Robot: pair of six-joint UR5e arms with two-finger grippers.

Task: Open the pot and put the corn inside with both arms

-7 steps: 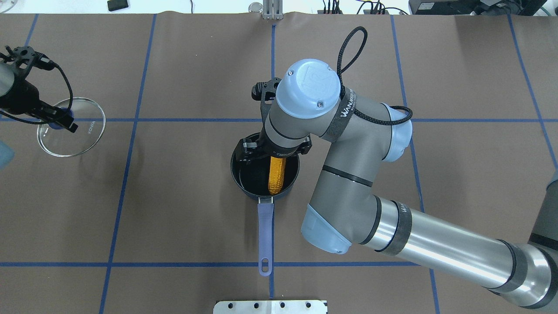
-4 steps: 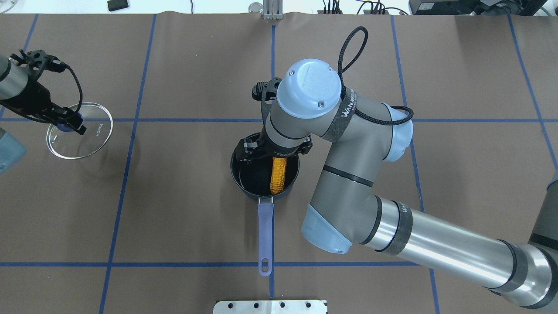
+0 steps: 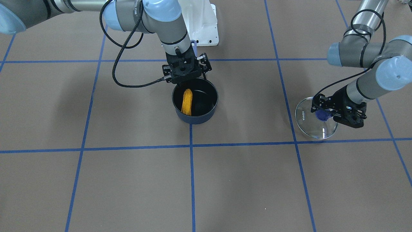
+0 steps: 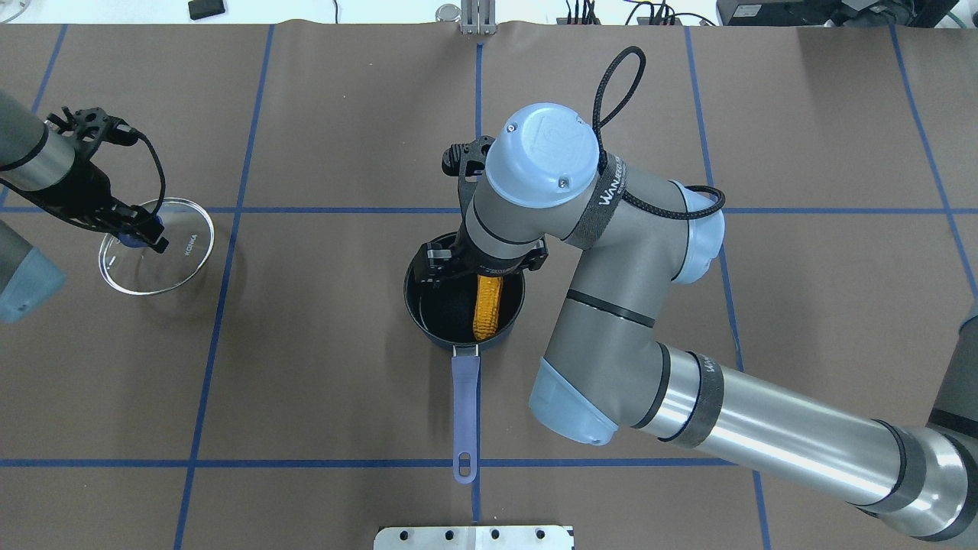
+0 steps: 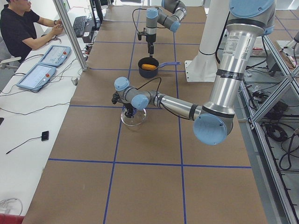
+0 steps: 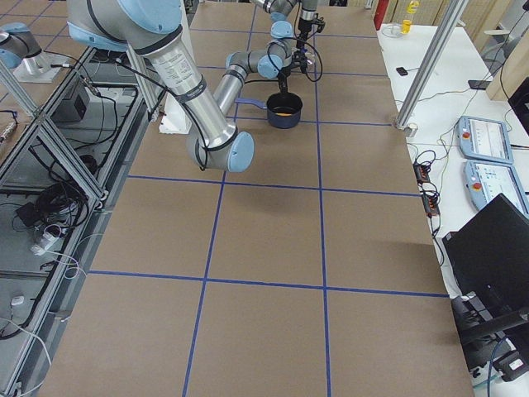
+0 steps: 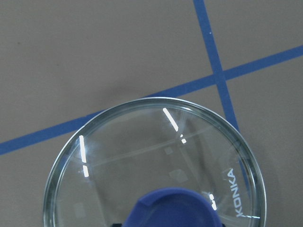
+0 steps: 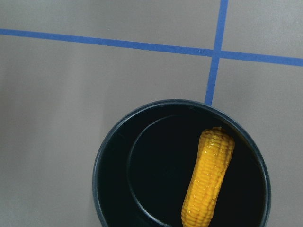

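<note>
The dark navy pot stands uncovered at the table's middle, its periwinkle handle pointing toward the robot. The yellow corn lies inside it, leaning on the wall, and also shows in the front view and the right wrist view. My right gripper hovers over the pot's rim, open, apart from the corn. My left gripper is shut on the blue knob of the glass lid and holds it slightly tilted, just above the table at the far left.
Blue tape lines cross the brown table cover. A metal plate sits at the robot-side edge and the white robot base stands behind the pot. An operator sits at a desk beside the table.
My left gripper has carried the lid to the right and slightly toward the robot. The right arm, pot and corn have hardly moved.
</note>
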